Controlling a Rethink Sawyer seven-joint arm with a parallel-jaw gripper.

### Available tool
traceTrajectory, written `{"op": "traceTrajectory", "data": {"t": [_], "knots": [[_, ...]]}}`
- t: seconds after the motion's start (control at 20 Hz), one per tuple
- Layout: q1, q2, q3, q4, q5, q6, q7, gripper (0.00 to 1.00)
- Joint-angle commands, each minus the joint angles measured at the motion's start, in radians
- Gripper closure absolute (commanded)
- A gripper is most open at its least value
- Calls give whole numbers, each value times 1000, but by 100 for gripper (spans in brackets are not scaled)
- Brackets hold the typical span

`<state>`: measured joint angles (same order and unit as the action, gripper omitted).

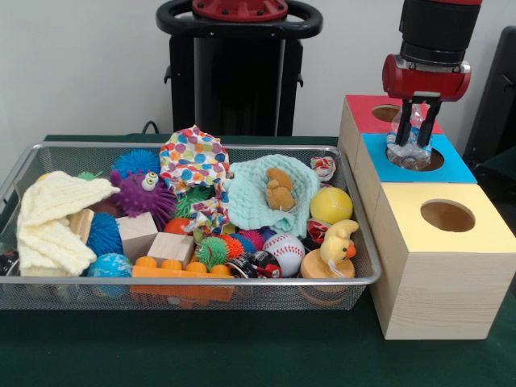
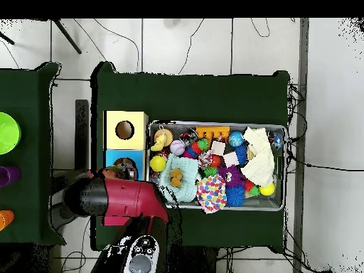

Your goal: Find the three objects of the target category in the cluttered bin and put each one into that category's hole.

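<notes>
A crumpled clear plastic piece [image 1: 409,147] is held clamped in the gripper [image 1: 418,139] jaws above the blue box's hole [image 1: 427,160].

- Box tops: red [image 1: 367,113], blue [image 1: 451,168], yellow [image 1: 484,218]; sides pale wood.
- Table cloth [image 1: 242,347]: dark green.
- Wire bin [image 1: 193,292]: silver.
- Polka-dot cloth [image 1: 192,161]: white with many-coloured dots.
- Spiky ball [image 1: 145,195]: purple.
- Knitted cloth [image 1: 56,218]: cream.
- Washcloth [image 1: 258,201]: mint green.
- Ball [image 1: 331,205]: yellow.
- Brick [image 1: 173,270]: orange.
- Baseball [image 1: 284,250]: white, red stitching.
- Gripper [image 1: 416,141]: black fingers, red body.
</notes>
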<state>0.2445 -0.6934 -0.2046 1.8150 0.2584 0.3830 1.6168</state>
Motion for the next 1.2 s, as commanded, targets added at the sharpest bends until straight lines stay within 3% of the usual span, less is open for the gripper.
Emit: {"op": "traceTrajectory", "data": {"t": [0.05, 1.2], "knots": [[-11, 21, 64, 83, 31, -69, 245, 100], [-11, 29, 75, 68, 44, -80, 246, 100]]}}
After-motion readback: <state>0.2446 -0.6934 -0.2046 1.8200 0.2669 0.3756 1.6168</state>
